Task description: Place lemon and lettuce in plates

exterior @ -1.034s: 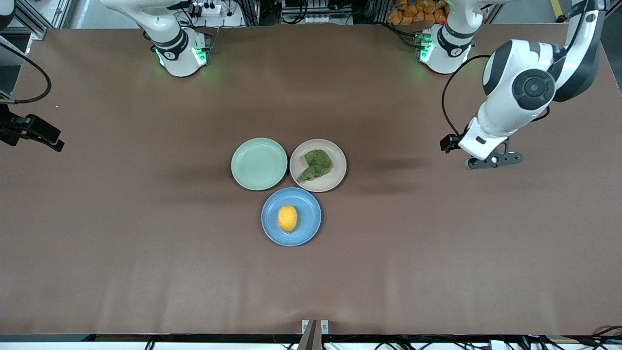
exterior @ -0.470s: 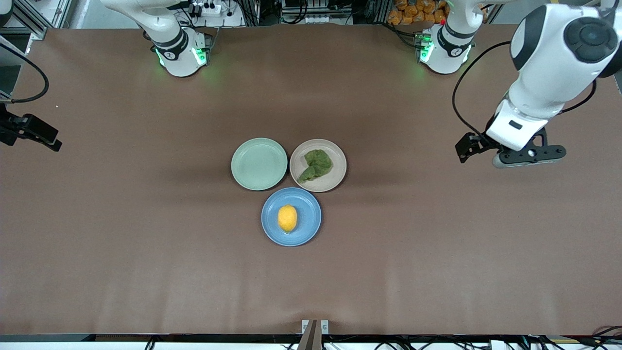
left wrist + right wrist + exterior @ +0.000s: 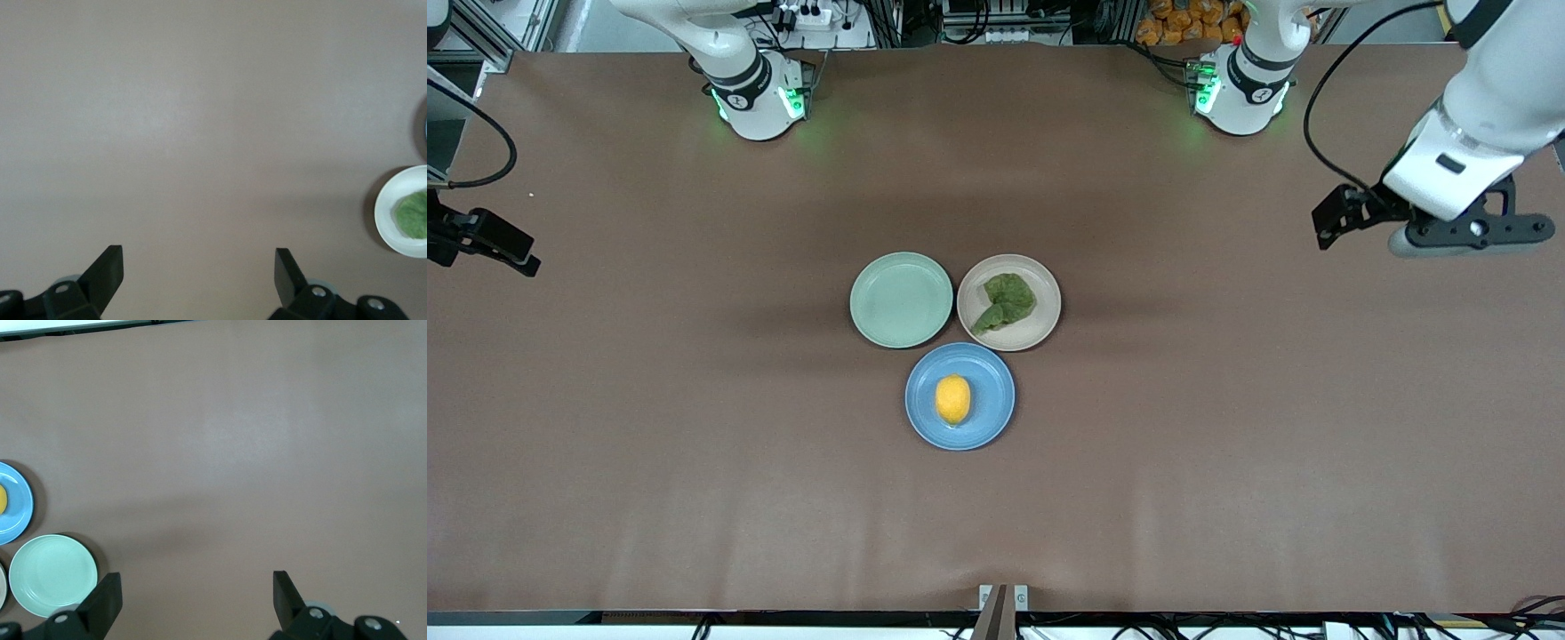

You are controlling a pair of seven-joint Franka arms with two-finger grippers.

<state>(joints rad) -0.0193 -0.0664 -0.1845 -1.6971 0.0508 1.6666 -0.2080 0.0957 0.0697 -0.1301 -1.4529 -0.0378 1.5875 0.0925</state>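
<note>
The lemon (image 3: 952,399) lies in the light blue plate (image 3: 992,402). The lettuce (image 3: 1008,300) lies in the beige-pink plate (image 3: 1048,321), which is farther from the front camera. My left gripper (image 3: 1465,235) is open and empty, up over bare table at the left arm's end; its wrist view (image 3: 199,257) shows the beige-pink plate (image 3: 389,202) with the lettuce (image 3: 413,215) at the edge. My right gripper (image 3: 482,240) waits at the right arm's end, open and empty (image 3: 197,581); its wrist view shows the blue plate (image 3: 19,505) and a sliver of lemon (image 3: 2,499).
A mint-green plate (image 3: 901,300) stands empty beside the beige-pink plate, toward the right arm's end, and also shows in the right wrist view (image 3: 53,575). The three plates touch in a cluster at mid-table. Brown table surface (image 3: 1227,444) surrounds them.
My left arm has swung away from the plates toward its own end of the table and toward the bases. The right gripper has barely moved. Lemon, lettuce and plates have not moved.
</note>
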